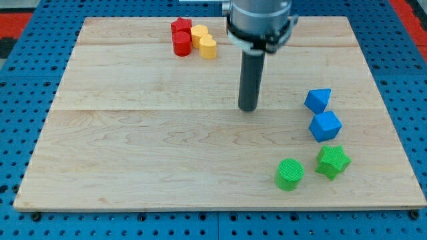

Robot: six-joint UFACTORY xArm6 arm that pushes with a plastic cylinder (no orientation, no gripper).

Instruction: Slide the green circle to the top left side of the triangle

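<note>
At the view's centre, right of middle: my tip (pixel 248 109) rests on the wooden surface (pixel 133 147), touching no block.
Fingers: the arm carries a plain dark rod only; it holds nothing.
Green circle (pixel 289 175): near the view's bottom right, well below and right of my tip.
Green star (pixel 332 161): just right of the green circle, a narrow gap between.
Blue blocks: one triangular-looking (pixel 318 100), one cube-like (pixel 325 126) directly below it, close together, above the green star.
View's top cluster: red star (pixel 180 27), red cylinder (pixel 182 44), yellow block (pixel 199 33), yellow heart (pixel 208 47), packed together.
Containers: none seen; all blocks sit directly on the surface.
</note>
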